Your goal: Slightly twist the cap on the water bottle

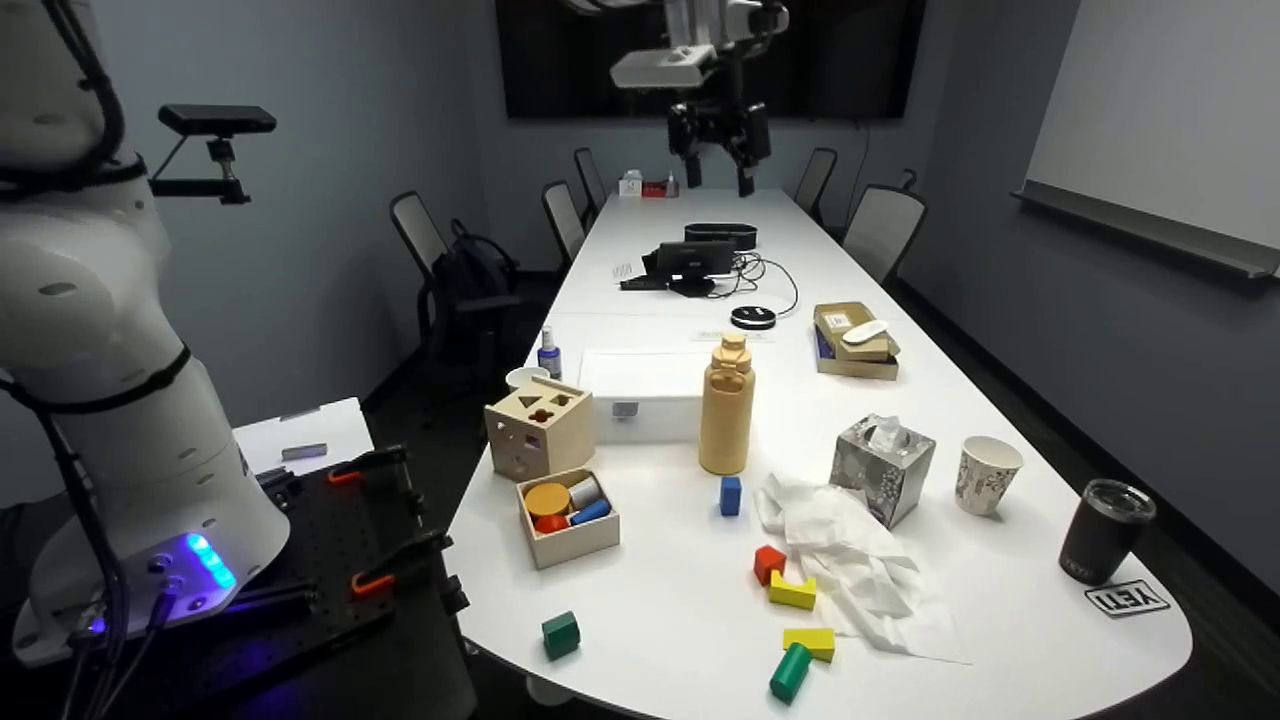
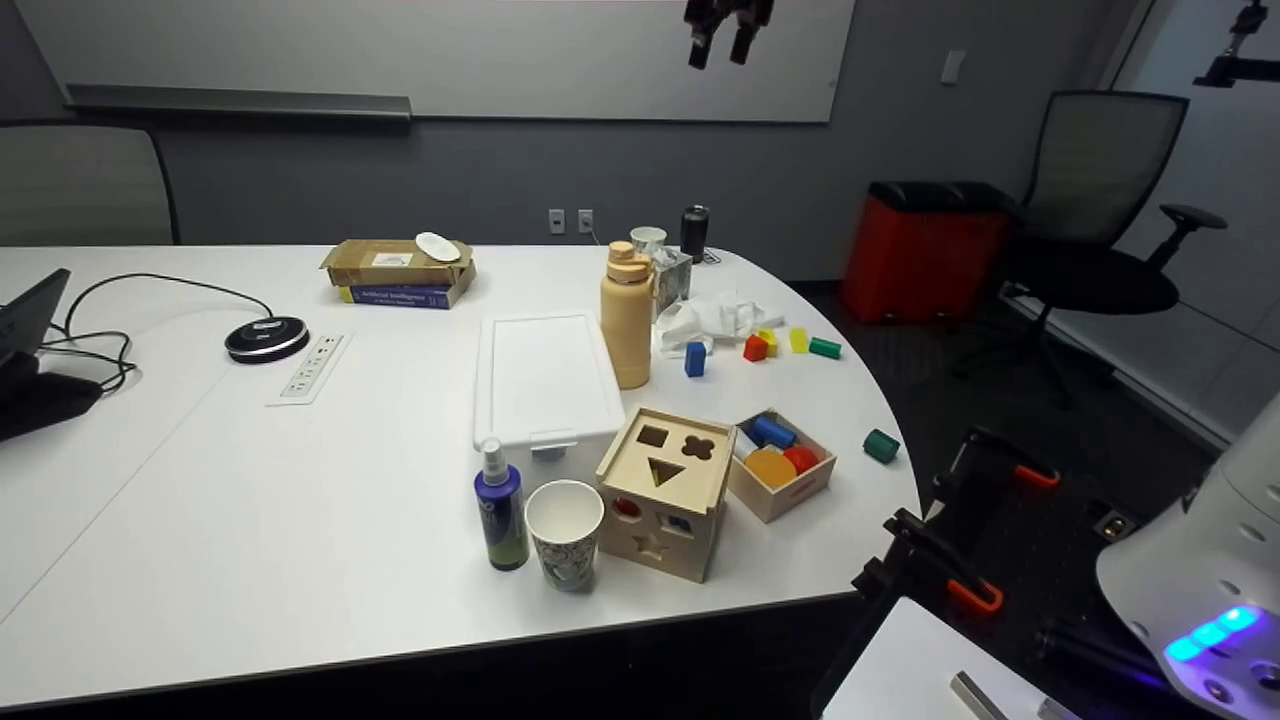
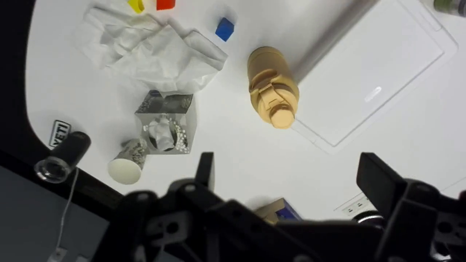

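**Tan water bottle (image 1: 726,425) upright and capped; fingers (image 1: 746,182) parted overhead**

In an exterior view, the bottle stands on the white surface (image 1: 640,620), a blue block (image 1: 730,496) near its foot but apart. The fingers hang well above, spread, gripping nothing; that height is judged to give clearance over the bottle before any descent.

In an exterior view, the bottle sits between the white bin (image 2: 546,380) and the tissue box (image 2: 677,280); contact with the bin cannot be established. It is the tallest of the three, and that position presumably leaves its top free for an approach from overhead.

In the wrist view, the cap (image 3: 282,118) lies beyond the fingers, outside the gap between them; that gap is presumably wide so as to straddle it. Appearance of the cap: round, smooth, the same tan as the body and narrower than it. It is seated; tightness cannot be judged. The fingers are clear.
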`<state>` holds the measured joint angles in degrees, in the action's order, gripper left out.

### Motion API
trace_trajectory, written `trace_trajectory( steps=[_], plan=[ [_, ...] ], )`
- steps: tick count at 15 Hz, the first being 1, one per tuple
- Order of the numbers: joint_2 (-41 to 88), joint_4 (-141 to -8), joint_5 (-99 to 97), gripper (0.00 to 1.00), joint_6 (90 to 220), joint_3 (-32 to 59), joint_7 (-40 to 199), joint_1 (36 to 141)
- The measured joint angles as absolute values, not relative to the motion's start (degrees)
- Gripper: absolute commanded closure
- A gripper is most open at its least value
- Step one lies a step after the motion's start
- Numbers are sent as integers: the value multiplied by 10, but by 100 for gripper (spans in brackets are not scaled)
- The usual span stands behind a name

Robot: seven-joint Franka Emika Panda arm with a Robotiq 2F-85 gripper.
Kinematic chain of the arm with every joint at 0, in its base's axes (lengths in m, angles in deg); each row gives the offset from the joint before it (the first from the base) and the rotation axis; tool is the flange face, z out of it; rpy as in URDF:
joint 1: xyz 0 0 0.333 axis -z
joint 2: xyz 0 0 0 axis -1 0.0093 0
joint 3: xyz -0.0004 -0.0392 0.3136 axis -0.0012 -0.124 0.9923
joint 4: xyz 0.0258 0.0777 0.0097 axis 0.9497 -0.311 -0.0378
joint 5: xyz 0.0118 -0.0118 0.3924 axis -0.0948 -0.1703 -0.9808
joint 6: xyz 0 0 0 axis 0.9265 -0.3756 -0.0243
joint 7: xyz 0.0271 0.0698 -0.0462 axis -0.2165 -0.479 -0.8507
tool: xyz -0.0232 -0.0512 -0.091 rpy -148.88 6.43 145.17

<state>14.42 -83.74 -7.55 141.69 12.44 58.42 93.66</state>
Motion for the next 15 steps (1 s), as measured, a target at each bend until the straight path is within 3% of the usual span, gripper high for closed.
trace_trajectory(
  steps=[7, 15],
  plan=[
    [364, -640, -85, 0, 1352, 147, 516, 953],
    [491, -538, -76, 0, 1350, 171, 516, 964]
  ],
)
